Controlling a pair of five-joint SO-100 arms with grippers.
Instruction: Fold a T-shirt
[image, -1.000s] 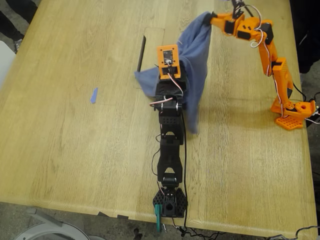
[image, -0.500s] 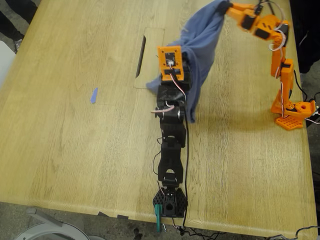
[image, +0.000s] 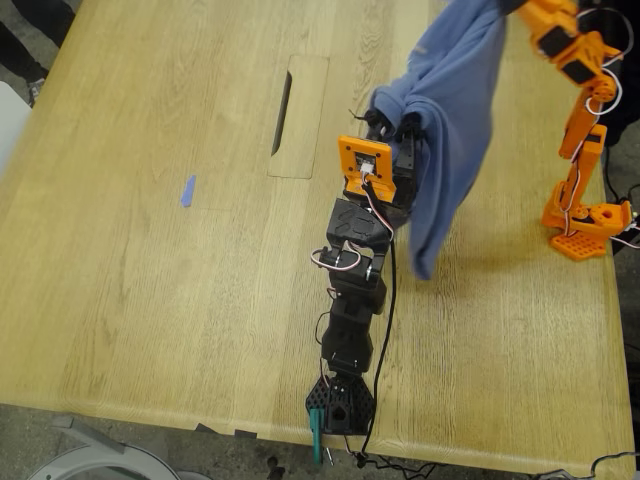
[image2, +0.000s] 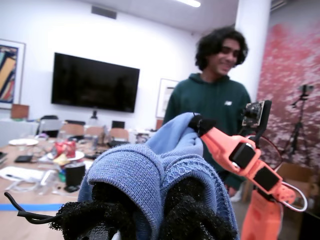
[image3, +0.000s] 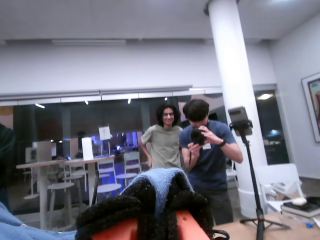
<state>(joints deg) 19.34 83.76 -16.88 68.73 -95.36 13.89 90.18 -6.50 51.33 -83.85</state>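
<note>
While both claws pinch it, the T-shirt (image: 450, 110) hangs between them — off the table (image: 150, 250).

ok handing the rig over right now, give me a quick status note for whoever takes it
My first gripper (black arm): shut on the T-shirt, cloth bunched between its fingers.
My second gripper (orange arm): shut on the T-shirt too, at a higher point near the exterior view's top edge.
T-shirt: lifted off the wooden table, slung between both grippers, a loose tail hanging down toward the exterior view's right. No part looks flat on the table.
Done: picked up and raised.
Left: lay it out flat, then every fold. No fold is visible yet.
Note: people stand near the table, visible in both wrist views.
</note>
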